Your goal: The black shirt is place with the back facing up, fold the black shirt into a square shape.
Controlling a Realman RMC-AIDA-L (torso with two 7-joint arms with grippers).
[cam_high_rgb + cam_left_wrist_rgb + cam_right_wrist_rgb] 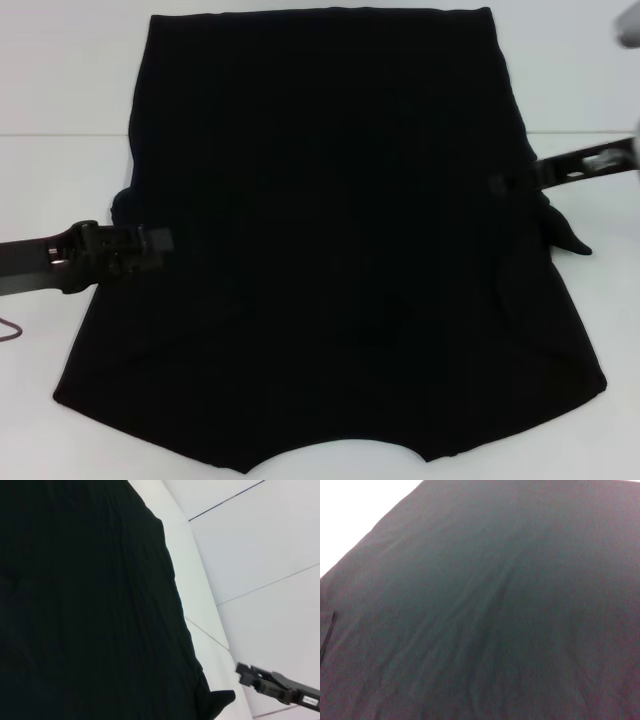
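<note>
The black shirt lies flat on the white table, plain side up, with its straight edge far from me and its curved edge near me. Both sides look folded inward; a sleeve tip pokes out on the right. My left gripper hovers at the shirt's left edge, about mid-height. My right gripper reaches over the right edge, above the cloth. The shirt fills most of the left wrist view, where the right gripper shows farther off. In the right wrist view I see only shirt and a table corner.
Bare white table surrounds the shirt on the left, right and far sides. A thin dark cable loop lies at the table's left edge. Part of my right arm shows at the far right corner.
</note>
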